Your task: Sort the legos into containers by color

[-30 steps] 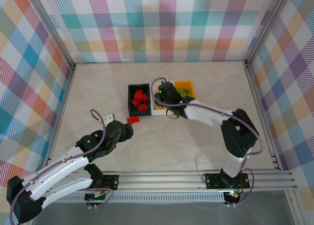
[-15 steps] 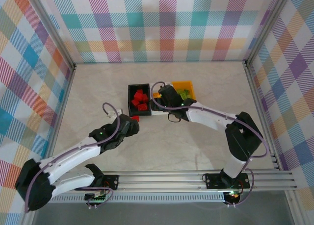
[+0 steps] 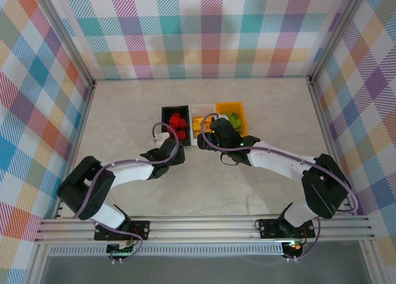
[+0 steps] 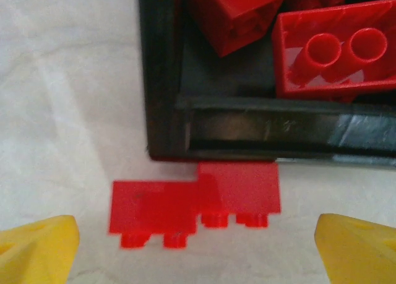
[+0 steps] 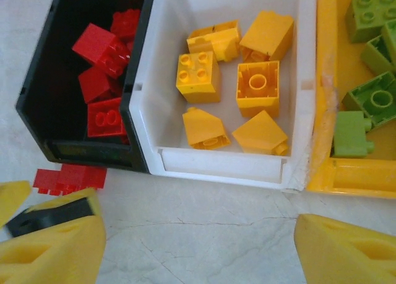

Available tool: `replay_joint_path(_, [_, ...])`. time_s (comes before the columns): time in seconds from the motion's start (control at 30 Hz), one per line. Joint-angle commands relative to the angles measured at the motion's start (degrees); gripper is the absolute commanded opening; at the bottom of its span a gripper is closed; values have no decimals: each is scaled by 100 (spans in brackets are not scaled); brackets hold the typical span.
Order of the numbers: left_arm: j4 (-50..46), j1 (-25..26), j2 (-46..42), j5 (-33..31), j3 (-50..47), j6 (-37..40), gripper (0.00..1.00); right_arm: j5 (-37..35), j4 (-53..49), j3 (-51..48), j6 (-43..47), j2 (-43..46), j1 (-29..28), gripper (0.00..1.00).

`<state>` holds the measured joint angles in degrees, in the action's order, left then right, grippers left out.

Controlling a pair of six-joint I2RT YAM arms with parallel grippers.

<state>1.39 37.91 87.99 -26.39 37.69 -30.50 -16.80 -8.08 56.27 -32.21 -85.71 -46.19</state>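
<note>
Two red legos [image 4: 154,206] [image 4: 241,191] lie side by side on the table, touching the near wall of the black container [image 4: 247,120], which holds more red bricks [image 4: 337,49]. My left gripper [image 4: 198,253] hovers over the pair, open, with a yellow fingertip on either side. My right gripper [image 5: 198,253] is open over bare table in front of the white container [image 5: 216,163], which holds several yellow bricks [image 5: 198,77]. The orange container [image 5: 359,176] holds green bricks [image 5: 352,135]. The top view shows the left gripper [image 3: 170,151] and the right gripper [image 3: 216,132] close together.
The three bins stand in a row mid-table: black [image 3: 175,108], white [image 3: 203,106], orange [image 3: 230,104]. The two red bricks [image 5: 68,179] also show at the black bin's corner in the right wrist view. Metal frame rails and checkered walls enclose the table.
My left arm has swung forward and right to the black bin's near wall, over the two red bricks. My right gripper has drawn back from above the white bin toward the near side.
</note>
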Motion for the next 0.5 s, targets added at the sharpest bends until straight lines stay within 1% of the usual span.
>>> replay_joint_path(0.0, [411, -73, 340, -187, 332, 273, 97, -172, 157, -90, -12, 284, 14, 80])
replay_joint_path(0.1, [403, -73, 630, -182, 442, 269, 93, -248, 113, -131, 4, 393, 14, 81])
replay_joint_path(0.23, [424, -73, 815, -77, 408, 198, 85, -323, 113, -228, -22, 511, 23, 81])
replay_joint_path(0.33, [483, -73, 826, 20, 290, 141, 78, -367, 100, -277, -49, 568, 23, 81])
replay_joint_path(0.47, [636, -26, 745, 354, 154, 154, 69, -437, 87, -327, -76, 599, 29, 81])
